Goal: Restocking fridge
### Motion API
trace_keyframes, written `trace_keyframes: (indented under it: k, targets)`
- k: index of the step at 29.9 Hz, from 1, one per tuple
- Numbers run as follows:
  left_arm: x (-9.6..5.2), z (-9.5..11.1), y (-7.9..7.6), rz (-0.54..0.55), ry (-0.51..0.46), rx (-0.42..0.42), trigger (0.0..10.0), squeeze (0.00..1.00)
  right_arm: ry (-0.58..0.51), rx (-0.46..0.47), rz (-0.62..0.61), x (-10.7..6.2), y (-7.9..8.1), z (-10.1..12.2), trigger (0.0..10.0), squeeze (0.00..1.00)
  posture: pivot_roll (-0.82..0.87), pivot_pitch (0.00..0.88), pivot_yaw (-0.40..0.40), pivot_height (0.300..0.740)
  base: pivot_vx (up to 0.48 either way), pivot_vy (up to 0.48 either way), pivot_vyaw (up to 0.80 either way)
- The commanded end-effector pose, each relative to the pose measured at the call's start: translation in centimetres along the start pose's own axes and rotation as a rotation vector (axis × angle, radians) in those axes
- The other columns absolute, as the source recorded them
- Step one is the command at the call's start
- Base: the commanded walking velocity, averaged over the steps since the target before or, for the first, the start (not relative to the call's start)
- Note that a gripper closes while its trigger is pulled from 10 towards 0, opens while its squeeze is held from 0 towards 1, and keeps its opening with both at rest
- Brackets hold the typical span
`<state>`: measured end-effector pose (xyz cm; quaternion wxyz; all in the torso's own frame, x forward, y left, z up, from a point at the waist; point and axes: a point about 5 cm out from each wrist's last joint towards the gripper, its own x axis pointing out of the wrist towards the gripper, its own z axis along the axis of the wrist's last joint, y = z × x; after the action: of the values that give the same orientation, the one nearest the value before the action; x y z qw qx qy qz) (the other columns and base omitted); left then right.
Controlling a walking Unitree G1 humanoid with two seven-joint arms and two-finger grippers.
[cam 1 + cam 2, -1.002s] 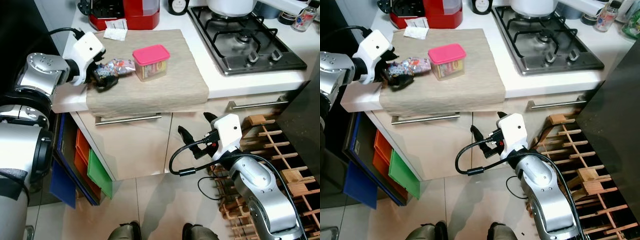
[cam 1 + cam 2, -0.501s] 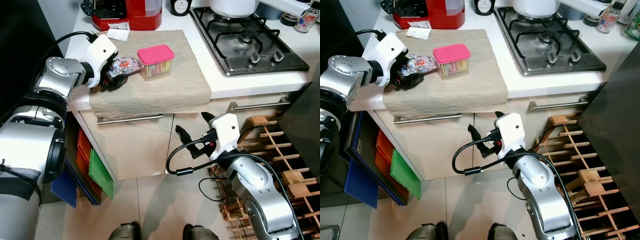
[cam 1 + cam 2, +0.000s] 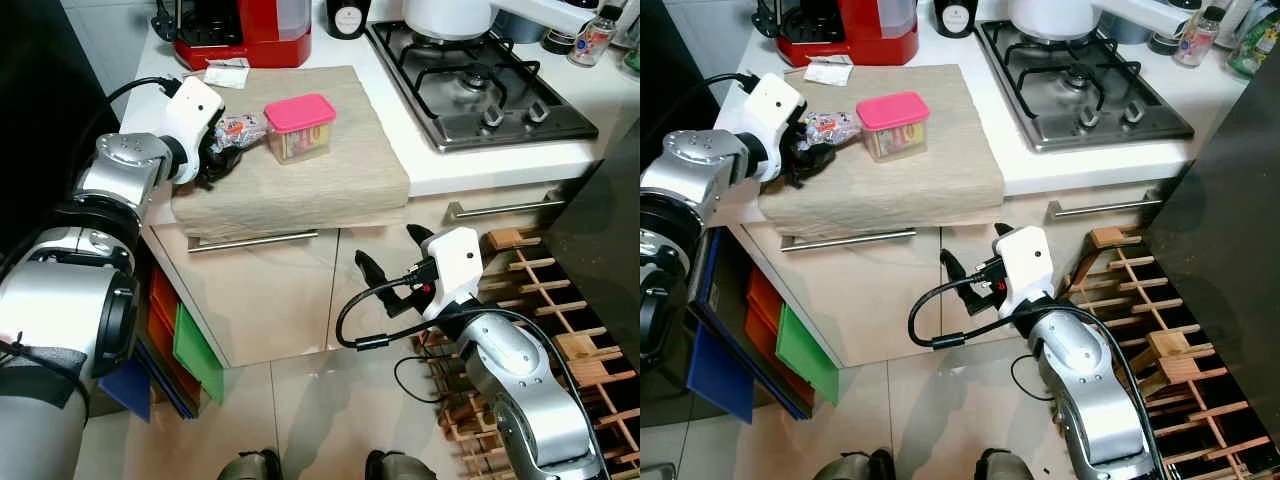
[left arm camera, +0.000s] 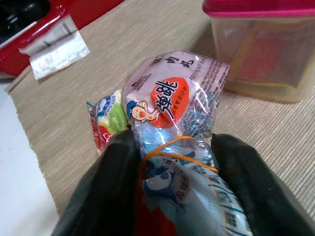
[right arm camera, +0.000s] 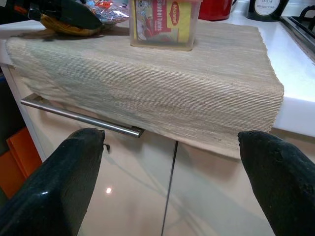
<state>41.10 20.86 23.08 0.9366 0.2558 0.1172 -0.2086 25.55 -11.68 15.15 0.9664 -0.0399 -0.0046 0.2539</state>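
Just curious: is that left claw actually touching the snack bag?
Touching. In the left wrist view both black fingers press against the snack bag, squeezing its banded end.

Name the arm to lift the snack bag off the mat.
Left. The left gripper is shut on the snack bag; the right gripper hangs open below the counter.

On the bench (image 3: 420, 175), a cloth (image 3: 300, 170) carries a snack packet (image 3: 240, 128) at left and a lidded tub (image 3: 300, 126) just right of it; a hob (image 3: 480, 85) lies farther right.
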Motion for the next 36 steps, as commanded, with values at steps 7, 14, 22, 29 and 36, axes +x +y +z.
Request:
trace_keyframes:
  k: [7, 14, 22, 29, 36]
  targets:
    - [-0.7, 1.2, 1.3, 0.046, -0.083, -0.052, 0.0, 0.0, 0.03, 0.02, -0.023, -0.1, -0.3, -0.8, 10.0, 0.27, -0.17, 0.135, 0.028, 0.74, 0.0, 0.0, 0.0]
    - [-2.4, 4.5, 3.5, 0.071, -0.24, -0.012, 0.0, 0.0, 0.012, 0.03, -0.027, 0.4, 0.0, -0.7, 10.0, 0.27, -0.15, 0.123, 0.053, 0.74, 0.0, 0.0, 0.0]
    - [-4.6, 7.3, 5.3, 0.089, -0.441, -0.077, 0.0, 0.0, -0.032, 0.042, -0.056, 1.7, -0.3, -0.6, 10.0, 0.27, -0.11, 0.038, 0.076, 0.74, 0.0, 0.0, 0.0]
    - [-3.8, 6.2, 2.7, 0.078, -0.538, -0.194, 0.0, 0.0, -0.076, 0.051, -0.162, 2.3, -2.0, -0.4, 10.0, 0.27, -0.08, 0.0, 0.099, 0.74, 0.0, 0.0, 0.0]
    - [-5.1, 4.2, -3.5, 0.169, -0.685, -0.36, 0.0, 0.0, -0.233, -0.025, -0.411, 2.7, -5.3, 1.5, 10.0, 0.27, -0.01, 0.0, 0.074, 0.74, 0.0, 0.0, 0.0]
